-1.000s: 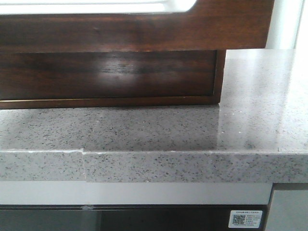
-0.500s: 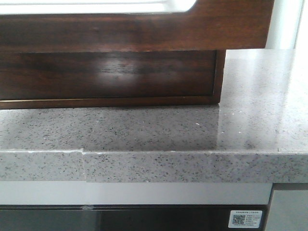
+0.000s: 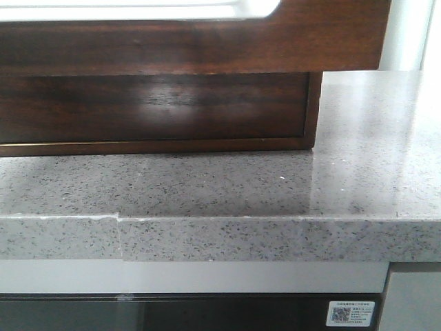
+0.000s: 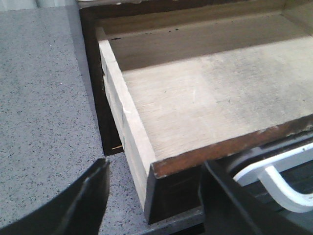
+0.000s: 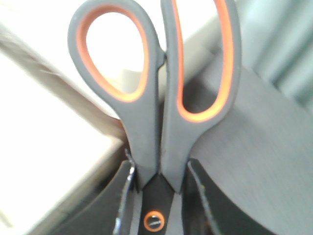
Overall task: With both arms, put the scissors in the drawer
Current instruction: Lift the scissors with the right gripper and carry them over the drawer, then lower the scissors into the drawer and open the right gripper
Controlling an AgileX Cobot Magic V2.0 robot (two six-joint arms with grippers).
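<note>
Right wrist view showed the scissors (image 5: 156, 98) clamped in our right gripper (image 5: 157, 183), the two fingers closed on the shanks just above the pivot screw, grey-and-orange handle loops standing clear beyond the fingertips. The blades were hidden below the fingers, so we could not tell whether the tips were shut. Background behind the scissors was blurred; where they hung relative to the drawer could not be read from this view.

Left wrist view showed the drawer (image 4: 205, 103) pulled out of its dark cabinet, its pale wooden floor bare as far as we could see. Our left gripper (image 4: 154, 196) stood open at the drawer's near corner, one finger outside the drawer's side wall, the other before its front; we could not tell whether either touched the wood. A white curved piece beside the drawer's front was cut off and unidentified.

Front view gave only the dark drawer front (image 3: 207, 45) above the speckled counter (image 3: 220, 186); neither arm nor scissors appeared there.

Handling, our judgement: scissors are stiff, light, smooth plastic on steel, likely to pivot or slide if gripped at the loops. Holding near the pivot, as now, looked soundest. Drawer seemed rigid; its front edge offered the best hold.
</note>
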